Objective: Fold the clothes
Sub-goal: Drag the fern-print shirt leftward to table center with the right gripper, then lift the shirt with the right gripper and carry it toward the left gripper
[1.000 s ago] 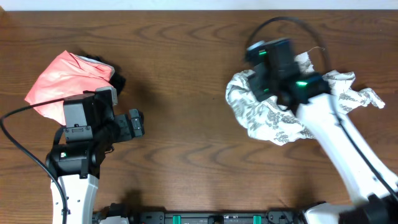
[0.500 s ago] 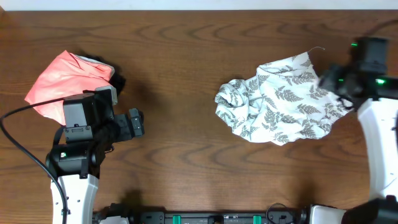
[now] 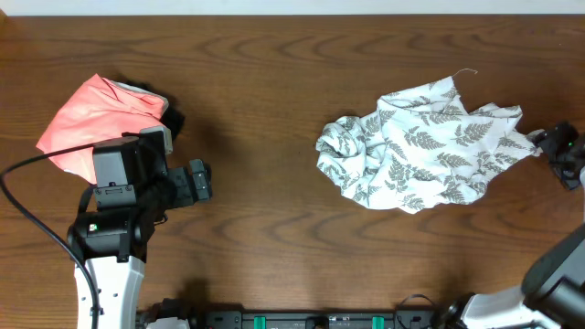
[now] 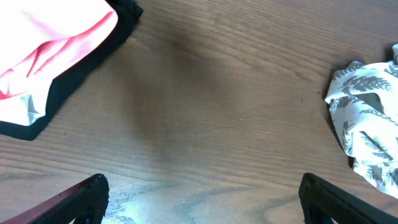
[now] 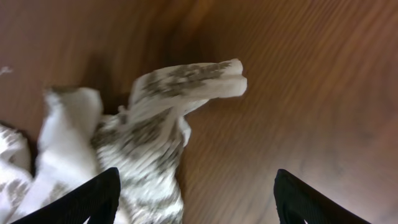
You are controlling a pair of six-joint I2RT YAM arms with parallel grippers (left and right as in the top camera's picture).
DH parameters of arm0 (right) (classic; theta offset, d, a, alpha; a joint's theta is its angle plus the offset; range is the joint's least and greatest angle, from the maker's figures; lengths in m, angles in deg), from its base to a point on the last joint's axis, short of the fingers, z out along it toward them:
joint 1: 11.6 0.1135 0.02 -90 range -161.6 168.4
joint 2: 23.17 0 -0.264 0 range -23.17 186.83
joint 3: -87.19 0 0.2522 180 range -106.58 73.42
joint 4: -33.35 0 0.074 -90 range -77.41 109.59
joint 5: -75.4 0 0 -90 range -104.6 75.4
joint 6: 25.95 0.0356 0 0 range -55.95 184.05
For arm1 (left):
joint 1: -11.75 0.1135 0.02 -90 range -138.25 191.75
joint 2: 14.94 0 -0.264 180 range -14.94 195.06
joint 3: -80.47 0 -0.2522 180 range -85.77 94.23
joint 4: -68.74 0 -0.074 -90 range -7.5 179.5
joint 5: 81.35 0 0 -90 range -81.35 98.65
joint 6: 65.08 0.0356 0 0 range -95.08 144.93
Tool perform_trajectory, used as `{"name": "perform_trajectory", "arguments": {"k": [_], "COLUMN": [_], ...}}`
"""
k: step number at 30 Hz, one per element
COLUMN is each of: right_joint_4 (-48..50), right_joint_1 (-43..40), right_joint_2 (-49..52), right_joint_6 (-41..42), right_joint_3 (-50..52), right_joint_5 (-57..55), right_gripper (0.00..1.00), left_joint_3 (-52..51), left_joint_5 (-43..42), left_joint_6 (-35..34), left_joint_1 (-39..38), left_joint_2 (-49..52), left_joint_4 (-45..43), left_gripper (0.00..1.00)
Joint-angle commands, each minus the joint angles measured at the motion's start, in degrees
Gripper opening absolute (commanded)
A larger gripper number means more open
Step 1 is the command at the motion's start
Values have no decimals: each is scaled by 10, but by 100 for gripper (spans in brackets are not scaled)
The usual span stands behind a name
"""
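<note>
Overhead, the fern-print dress point(image 3: 416, 151) lay crumpled on the table point(image 3: 274, 110), not yet folded. The right gripper point(image 3: 559, 148) sat just beside the dress's right corner, jaws apart and empty, probably placed to spread it. The left gripper point(image 3: 196, 180) waited well left of the dress, jaws wide, holding nothing.

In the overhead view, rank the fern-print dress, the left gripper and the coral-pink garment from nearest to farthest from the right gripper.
From the right gripper, at the far right:
1. Fern-print dress: right of centre, its corner just beside the gripper.
2. Left gripper: left side, lower down.
3. Coral-pink garment: far left, upper part.
</note>
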Motion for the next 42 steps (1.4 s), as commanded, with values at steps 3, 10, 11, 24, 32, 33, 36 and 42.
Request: {"name": "perform_trajectory", "arguments": {"k": [3, 10, 11, 24, 32, 33, 36, 42], "right_joint_4": [25, 70, 75, 110, 82, 73, 29, -56], "right_joint_1": [-7, 5, 7, 31, 63, 72, 110, 165], "right_joint_2": [66, 112, 113, 101, -59, -82, -134, -140], "right_joint_6": [8, 8, 8, -40, -109, -124, -170, -209], "right_joint_3": [7, 7, 7, 3, -94, -117, -217, -422], "right_joint_5": [97, 135, 135, 195, 233, 222, 178, 196], "right_gripper": [77, 77, 77, 1, 1, 1, 1, 1], "left_joint_3": [13, 14, 13, 13, 13, 13, 14, 14], "left_joint_5": [-7, -7, -7, -7, -7, -7, -7, -7], "left_joint_6": [-5, -5, -5, -5, -5, -5, -5, -5], "left_joint_1": [-2, -2, -2, -2, -2, -2, -2, -2], "left_joint_2": [0, 0, 0, 0, 0, 0, 0, 0], "left_joint_4": [0, -1, 0, 0, -1, -1, -1, -1], "left_gripper": [98, 98, 98, 98, 98, 98, 98, 98]}}
